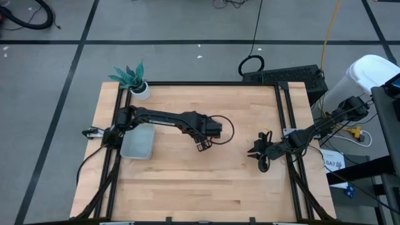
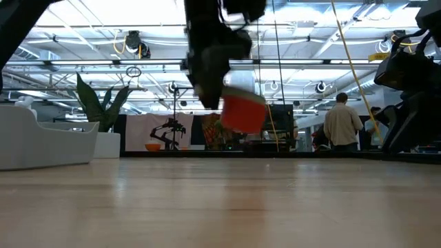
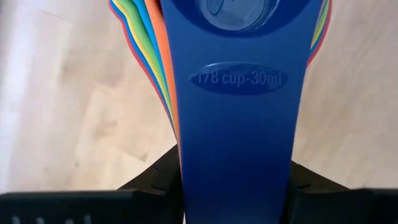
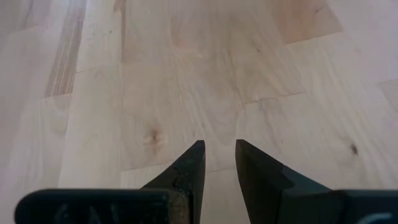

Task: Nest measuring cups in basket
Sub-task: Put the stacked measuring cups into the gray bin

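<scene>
The measuring cups are nested in one stack, with the dark blue handle (image 3: 239,124) on top. Orange, light blue, green, yellow and red edges fan out beside it. In the low view the red outer cup (image 2: 242,114) hangs above the table's middle. My left gripper (image 1: 203,145) is shut on the stack. The pale basket (image 1: 137,143) rests on the table to the left of it, with nothing showing in it. My right gripper (image 1: 261,156) waits near the right edge, its fingers (image 4: 219,155) a little apart and nothing between them. My left gripper pinches the stacked handles between its two fingers (image 3: 155,183), one on each long edge of the dark blue handle (image 3: 236,168). The fingers come steeply from above. The nested bowls hang below them, tilted and lifted clear of the table.
A white plant pot (image 1: 141,89) with a green plant stands at the far left corner, behind the basket. Bare wood lies between the two grippers and toward the near edge. People stand in the room beyond the table.
</scene>
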